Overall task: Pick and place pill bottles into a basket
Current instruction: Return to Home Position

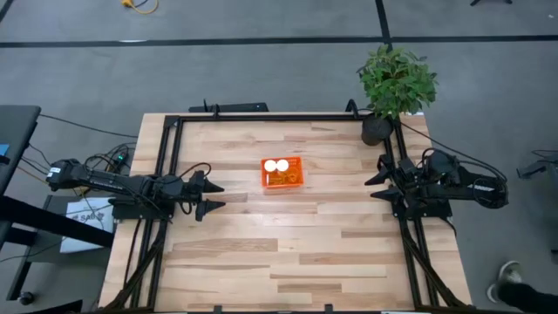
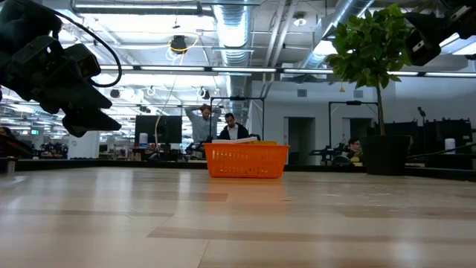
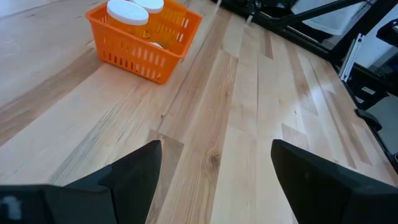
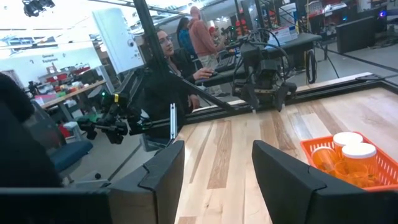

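Observation:
The orange mesh basket (image 1: 283, 174) stands on the table's middle, toward the far side; it also shows in the low view (image 2: 247, 161). Two white-capped pill bottles (image 1: 276, 166) stand upright inside it, seen in the left wrist view (image 3: 128, 14) and the right wrist view (image 4: 351, 147). At least one more bottle lies beside them. My left gripper (image 1: 212, 196) is open and empty at the table's left edge, left of the basket. My right gripper (image 1: 377, 187) is open and empty at the table's right edge.
A dark pot with a green plant (image 1: 394, 83) stands at the table's far right corner, behind my right arm. A black frame (image 1: 261, 117) runs along the table's far, left and right edges. People sit and stand in the room beyond the table (image 2: 232, 128).

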You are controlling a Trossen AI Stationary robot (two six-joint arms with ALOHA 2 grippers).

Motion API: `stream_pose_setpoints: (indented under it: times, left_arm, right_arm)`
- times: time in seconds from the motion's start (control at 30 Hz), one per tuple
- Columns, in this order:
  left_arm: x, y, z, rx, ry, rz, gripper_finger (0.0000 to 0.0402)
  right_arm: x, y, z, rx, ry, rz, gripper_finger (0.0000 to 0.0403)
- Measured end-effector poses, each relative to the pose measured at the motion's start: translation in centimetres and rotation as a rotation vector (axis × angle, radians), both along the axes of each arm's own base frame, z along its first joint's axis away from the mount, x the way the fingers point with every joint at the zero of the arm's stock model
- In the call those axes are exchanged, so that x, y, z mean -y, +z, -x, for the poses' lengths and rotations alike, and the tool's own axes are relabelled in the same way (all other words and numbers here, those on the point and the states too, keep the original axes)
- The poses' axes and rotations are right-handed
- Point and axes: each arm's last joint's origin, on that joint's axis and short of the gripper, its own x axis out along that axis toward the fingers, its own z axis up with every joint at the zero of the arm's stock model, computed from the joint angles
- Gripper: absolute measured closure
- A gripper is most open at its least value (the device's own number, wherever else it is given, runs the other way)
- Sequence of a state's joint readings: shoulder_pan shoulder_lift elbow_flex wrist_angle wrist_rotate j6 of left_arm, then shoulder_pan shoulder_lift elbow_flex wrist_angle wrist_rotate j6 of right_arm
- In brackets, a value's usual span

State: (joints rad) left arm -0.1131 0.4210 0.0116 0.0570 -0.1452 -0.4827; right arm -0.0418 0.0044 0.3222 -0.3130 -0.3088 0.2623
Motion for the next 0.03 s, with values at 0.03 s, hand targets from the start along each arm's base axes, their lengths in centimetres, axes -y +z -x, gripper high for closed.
stream_pose_setpoints:
  times: [0.03]
  left_arm:
    - [0.0,0.0,0.0,0.0,0.0,0.0,0.0109]
  right_arm:
    - [0.0,0.0,0.0,0.0,0.0,0.0,0.022]
